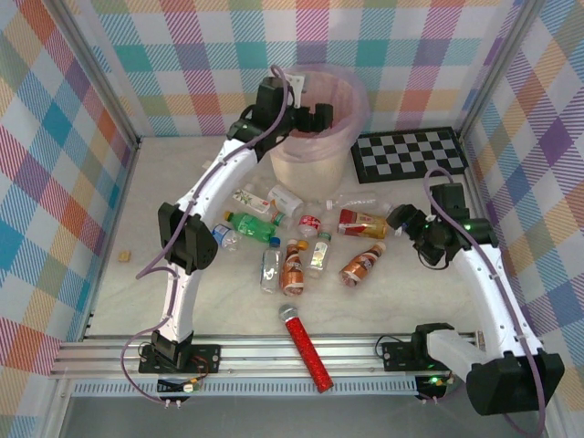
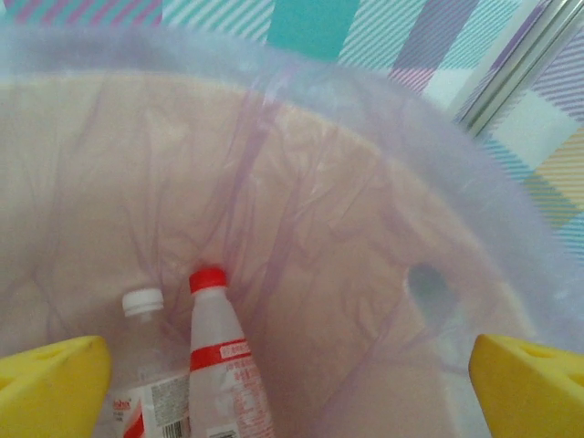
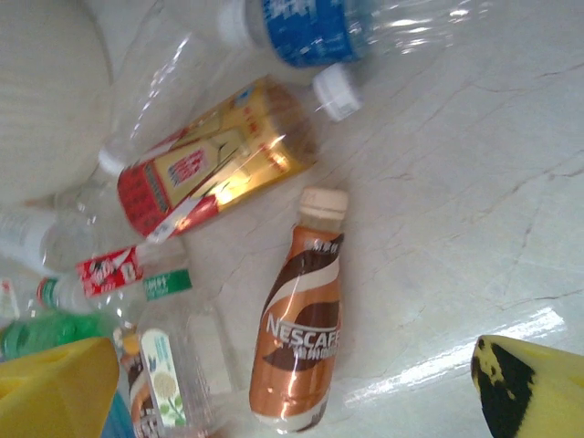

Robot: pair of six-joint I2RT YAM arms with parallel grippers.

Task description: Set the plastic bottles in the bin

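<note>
The worktop (image 1: 411, 301) is a pale marbled surface enclosed by checked fabric walls. The bin (image 1: 312, 161) stands at the far centre, lined with a translucent pink bag. A flat checkerboard (image 1: 409, 153) lies just beside the bin, to its right.

The left arm extends from its base over the left part of the bottle group and up to the bin. The left gripper (image 1: 319, 117) hangs above the bin mouth, released, with its yellow fingers (image 2: 55, 385) spread wide and nothing between them. Two bottles lie inside the bin on the bag: a red-capped bottle (image 2: 224, 365) and, touching it on the left, a white-capped bottle (image 2: 146, 370).

The right gripper (image 1: 403, 219) hovers low at the right edge of the bottle group, released and empty.

A red glittery microphone (image 1: 306, 347) lies near the front rail, between the arm bases and apart from the bottles.

The remaining plastic bottles (image 1: 318, 254) lie scattered in front of the bin. They include a green bottle (image 1: 251, 224), a yellow-and-red labelled bottle (image 3: 214, 164) and a brown Nescafé bottle (image 3: 301, 347) nearest the right gripper.

A small tan object (image 1: 125, 255) sits alone at far left.
</note>
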